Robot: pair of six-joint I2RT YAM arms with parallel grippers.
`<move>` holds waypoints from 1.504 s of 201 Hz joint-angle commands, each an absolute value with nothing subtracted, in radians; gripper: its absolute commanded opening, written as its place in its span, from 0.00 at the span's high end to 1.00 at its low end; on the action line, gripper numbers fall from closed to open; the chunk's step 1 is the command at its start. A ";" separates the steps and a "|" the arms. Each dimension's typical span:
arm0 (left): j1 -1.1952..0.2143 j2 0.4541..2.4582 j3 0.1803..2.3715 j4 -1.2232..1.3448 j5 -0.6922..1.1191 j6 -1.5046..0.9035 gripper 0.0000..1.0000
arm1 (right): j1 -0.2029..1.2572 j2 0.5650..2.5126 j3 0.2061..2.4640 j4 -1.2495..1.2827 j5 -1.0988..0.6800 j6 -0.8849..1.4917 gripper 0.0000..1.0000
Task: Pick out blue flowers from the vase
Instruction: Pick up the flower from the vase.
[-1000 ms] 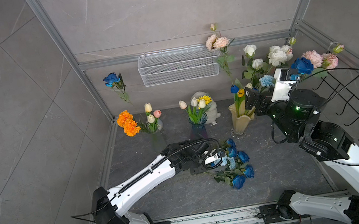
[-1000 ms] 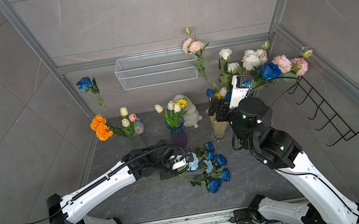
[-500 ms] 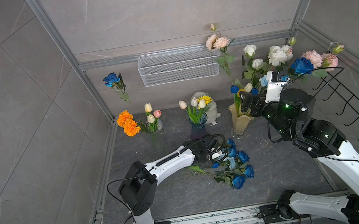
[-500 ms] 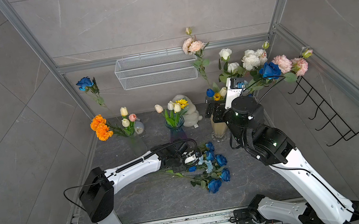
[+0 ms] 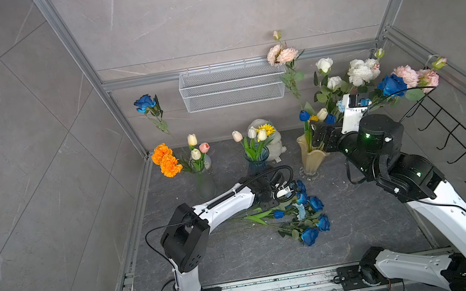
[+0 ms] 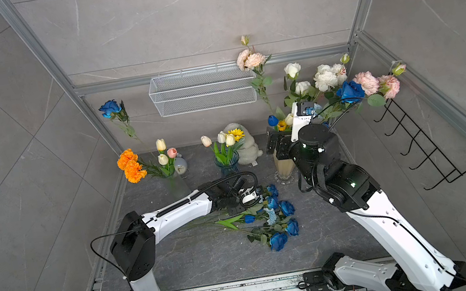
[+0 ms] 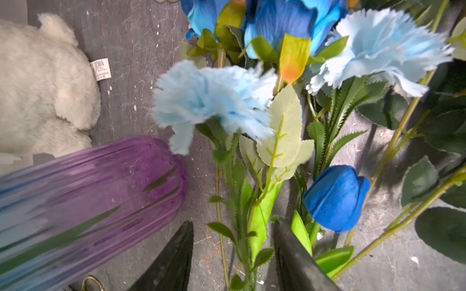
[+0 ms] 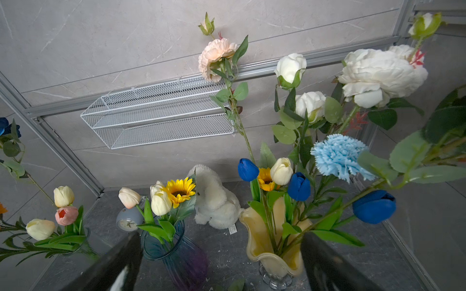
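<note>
While the left gripper [image 7: 233,223] sits low over the pile of blue flowers [image 5: 300,210] at mid-worktop, I see its jaws spread. The stem of a pale blue carnation [image 7: 214,100] runs between the fingers [image 7: 174,257] with a gap on each side, nothing pinched. The pile lies flat on the worktop [image 5: 365,226], just in front of the teal-purple vase [image 5: 256,161]: blue roses, pale carnations, one dark blue tulip [image 7: 335,196], stems trailing toward the left edge. A white plush toy [image 7: 45,88] sits toward the back edge, behind that vase.

The right gripper [image 8: 221,234] is up at the back right, jaws spread wide, holding nothing, facing the cream vase [image 8: 254,241]. In that vase I count three dark blue tulips [image 8: 298,186] and one sky-blue carnation [image 8: 338,153]. In a top view a blue rose [image 5: 391,84] sits high among the pink and white blooms; I cannot trace its stem to a vase. A second blue rose [image 5: 144,103] stands tall above the clear vase [image 5: 204,182] at the back left, beside the orange marigolds [image 5: 166,160].
</note>
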State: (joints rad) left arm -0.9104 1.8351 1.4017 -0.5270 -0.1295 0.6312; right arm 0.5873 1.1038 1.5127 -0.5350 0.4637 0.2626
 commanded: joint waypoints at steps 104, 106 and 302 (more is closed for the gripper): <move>-0.405 1.316 1.587 -0.619 0.282 0.209 0.25 | 0.705 1.700 2.029 -0.584 0.041 0.262 0.00; -0.393 1.317 1.599 -0.624 0.288 0.207 0.25 | 0.713 1.712 2.042 -0.586 0.038 0.263 0.00; 0.157 1.705 2.075 -0.765 0.533 0.008 0.24 | 0.832 2.294 2.372 -0.547 -0.105 0.519 0.00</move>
